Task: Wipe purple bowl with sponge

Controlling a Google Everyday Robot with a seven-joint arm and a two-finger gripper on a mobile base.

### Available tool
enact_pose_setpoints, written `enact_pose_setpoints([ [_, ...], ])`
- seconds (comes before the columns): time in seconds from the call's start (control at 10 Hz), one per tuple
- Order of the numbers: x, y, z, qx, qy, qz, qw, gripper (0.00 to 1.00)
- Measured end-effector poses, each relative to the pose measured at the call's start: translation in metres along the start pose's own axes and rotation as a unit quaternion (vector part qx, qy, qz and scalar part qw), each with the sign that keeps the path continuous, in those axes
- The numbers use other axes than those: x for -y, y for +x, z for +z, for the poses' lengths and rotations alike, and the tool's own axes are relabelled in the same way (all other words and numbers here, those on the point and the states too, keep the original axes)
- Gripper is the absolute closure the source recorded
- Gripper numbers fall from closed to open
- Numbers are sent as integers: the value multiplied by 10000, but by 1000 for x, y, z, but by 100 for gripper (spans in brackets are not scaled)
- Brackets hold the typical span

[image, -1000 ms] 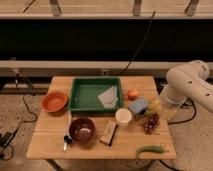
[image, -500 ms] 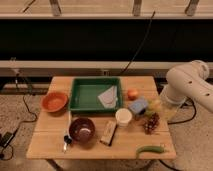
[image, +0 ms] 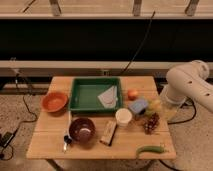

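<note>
The purple bowl [image: 82, 129] stands at the front left of the wooden table [image: 55, 145], with a pale shine inside. The light-blue sponge [image: 137, 106] lies right of the middle, between the white cup [image: 123, 116] and an orange fruit [image: 132, 94]. My white arm [image: 187, 85] reaches in from the right. My gripper [image: 162, 105] hangs at the arm's lower end, over the table's right edge, just right of the sponge and well away from the bowl.
A green tray [image: 80, 100] with a white cloth [image: 109, 96] sits at the back middle. An orange bowl [image: 54, 101] is at the left. A tan block [image: 108, 133], dark grapes [image: 151, 123], a green pepper [image: 150, 149] and a utensil [image: 66, 140] lie near the front.
</note>
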Motion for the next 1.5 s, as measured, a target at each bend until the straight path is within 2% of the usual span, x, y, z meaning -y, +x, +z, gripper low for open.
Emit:
enact_pose_setpoints([
  [1.0,1,0,1,-5,26,-4,10000,35],
  [1.2,14,-4,4,39,88,-215,9997,35],
  [1.5,49,-26,14,276,78,-700,9971,35],
])
